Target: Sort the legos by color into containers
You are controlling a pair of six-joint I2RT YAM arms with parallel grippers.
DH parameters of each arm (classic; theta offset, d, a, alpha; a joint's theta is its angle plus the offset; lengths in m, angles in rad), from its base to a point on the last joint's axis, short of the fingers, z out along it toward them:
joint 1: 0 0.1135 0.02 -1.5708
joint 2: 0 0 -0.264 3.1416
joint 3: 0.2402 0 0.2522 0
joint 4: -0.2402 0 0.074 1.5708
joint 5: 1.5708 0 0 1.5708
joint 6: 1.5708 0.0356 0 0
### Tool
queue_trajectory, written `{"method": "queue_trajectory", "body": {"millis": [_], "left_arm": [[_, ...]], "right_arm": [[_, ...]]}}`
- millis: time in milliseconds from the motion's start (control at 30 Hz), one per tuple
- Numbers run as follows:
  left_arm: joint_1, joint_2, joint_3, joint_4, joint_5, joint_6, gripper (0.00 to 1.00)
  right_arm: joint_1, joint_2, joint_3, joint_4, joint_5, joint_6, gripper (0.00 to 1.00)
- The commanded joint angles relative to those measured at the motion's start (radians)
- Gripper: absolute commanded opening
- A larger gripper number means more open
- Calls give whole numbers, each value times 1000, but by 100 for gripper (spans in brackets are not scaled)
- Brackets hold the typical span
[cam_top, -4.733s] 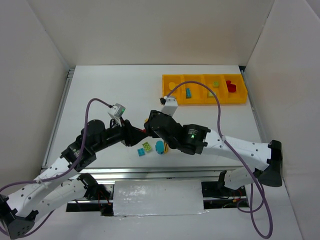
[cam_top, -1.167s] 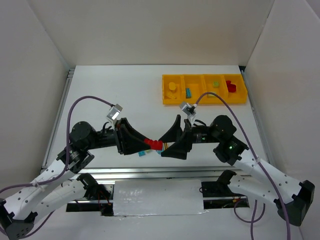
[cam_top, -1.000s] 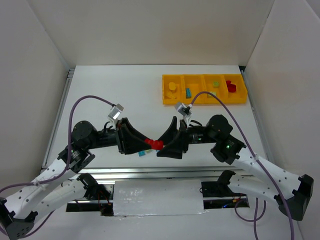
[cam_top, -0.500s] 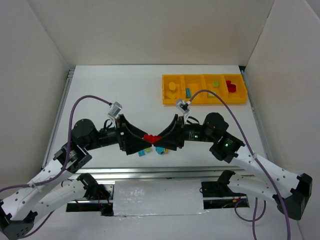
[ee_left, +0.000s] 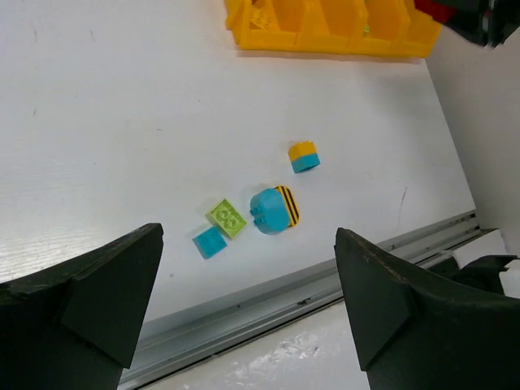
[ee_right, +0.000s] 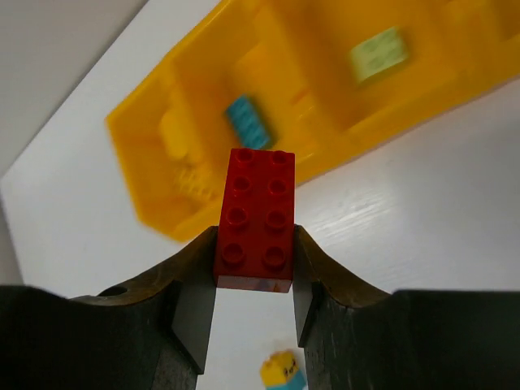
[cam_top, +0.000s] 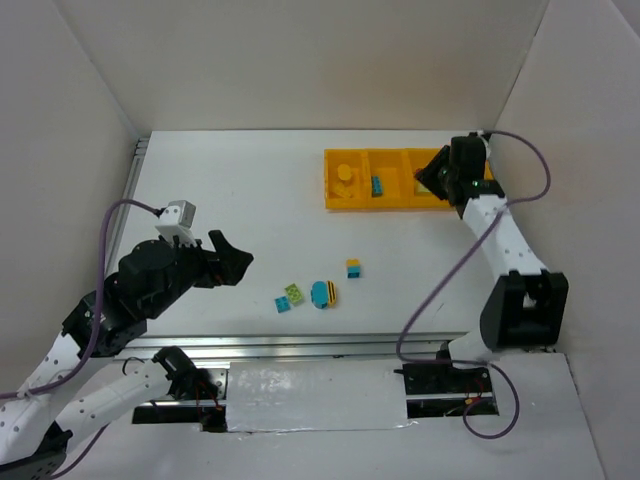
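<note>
— What is changing for me?
— You are no longer meeting arms mid-table: your right gripper (cam_top: 438, 176) is hanging at the right end of the tray (cam_top: 332, 182), jaws clamping the red brick (ee_right: 253, 213). Your left gripper (ee_left: 248, 280) is gaping, carrying nothing.
— Anything standing in my way?
— Nothing, I judge. The striped blue brick (ee_left: 274, 210), green brick (ee_left: 227, 218), small blue brick (ee_left: 210, 241) and yellow-blue brick (ee_left: 303, 156) are waiting near the front edge.
</note>
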Motion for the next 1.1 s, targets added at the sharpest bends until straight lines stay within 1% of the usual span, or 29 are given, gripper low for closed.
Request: {"method": "queue_trajectory", "body": {"millis": [0,67,100,133,167,200,233,300,400,533,567,600,700,733,767,833,867,900,933,967,1000,1033,1067], "left_arm": [[1,-40,-22,-42,-16,98,100],[1,-48,-33,-53,-13,129,100],[1,-51,-45,-59,-18,138,100],[1,-51,-51,-73,-24,155,99],[-1,-52,-60,-76,-30,160,99],[-2,-58,-80,-78,-41,148,100],[-1,-65,-91,-52,-33,151,99],[-2,-62,-111,-24,10,175,100],[-1,-33,-108,-26,39,181,99],[-1,-28,-112,-21,53,186,100],[-1,-31,-113,-20,54,186,99],[-1,-40,-114,-16,57,186,100],[-1,-66,-119,-10,62,187,99],[-1,-74,-122,-9,67,189,99],[-1,-78,-122,-7,68,189,99],[-1,-81,-122,-4,73,192,99],[-1,-78,-123,-1,79,192,99],[-1,-77,-123,-1,82,192,99],[-1,-74,-125,0,85,195,99],[-1,-69,-123,0,85,195,100],[-1,-66,-123,-3,87,194,99],[-1,-66,-122,-4,85,194,99],[-1,-69,-123,-3,84,191,100]], "right_arm": [[-102,189,231,-137,217,45,0],[-137,279,329,-174,254,59,0],[-167,326,438,-215,253,68,0],[-180,413,492,-241,244,67,0],[-189,458,550,-265,242,65,0],[-195,497,657,-306,257,54,0],[-198,573,704,-327,269,51,0],[-206,638,829,-381,296,56,0],[-226,732,925,-409,273,54,0],[-235,779,942,-404,277,47,1],[-240,778,934,-400,283,48,3],[-249,778,913,-381,286,48,6],[-266,795,913,-381,274,50,7],[-275,801,916,-387,274,48,9],[-278,804,916,-389,273,47,12],[-284,801,907,-386,271,44,35],[-290,796,894,-378,265,44,53],[-290,789,891,-377,260,44,64],[-292,785,891,-378,259,47,73],[-292,784,894,-380,256,45,78],[-292,782,896,-383,253,48,80],[-292,779,899,-386,250,51,87],[-292,775,899,-387,238,50,87]]}}
